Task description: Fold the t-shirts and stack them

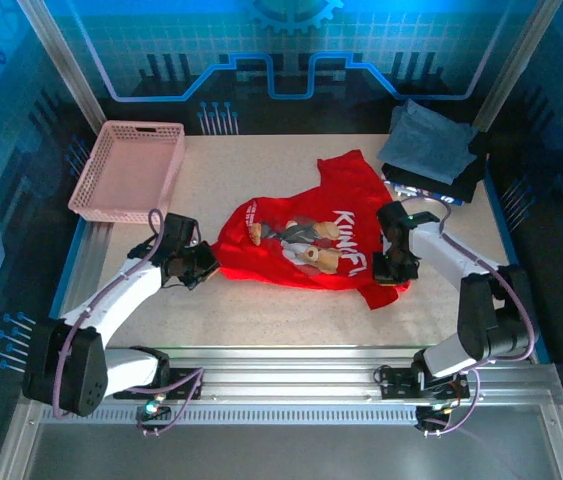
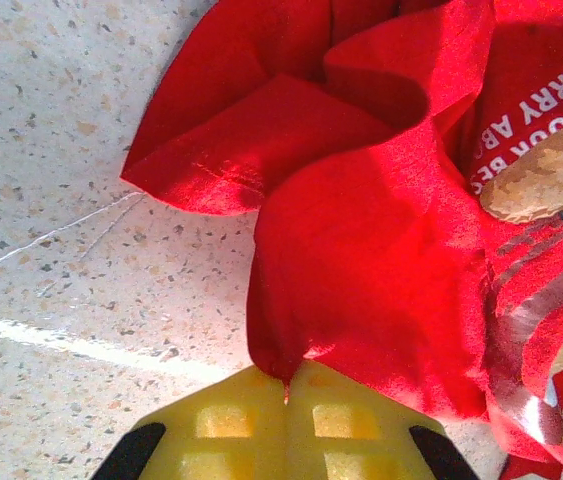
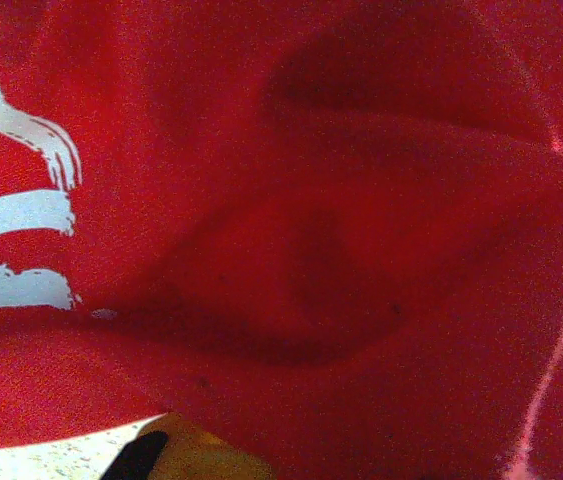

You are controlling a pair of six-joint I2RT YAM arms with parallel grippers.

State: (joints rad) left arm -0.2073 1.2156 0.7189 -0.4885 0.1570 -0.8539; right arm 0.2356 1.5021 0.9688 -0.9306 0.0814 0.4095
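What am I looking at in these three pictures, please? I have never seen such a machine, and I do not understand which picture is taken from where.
These are two robot arms fixed at the near edge of a table. The wide picture comes from a camera above and behind them. The other two come from small cameras on the wrists, looking along each arm's jaws.

On the table lies a crumpled red t-shirt with a cartoon print and white letters. At the back left stands a pink mesh basket. At the back right is a pile of folded shirts, grey-blue on top and dark below.

The left gripper is shut on one edge of the red shirt; its wrist view shows cloth pinched between the yellow fingers. The right gripper is shut on the opposite edge.
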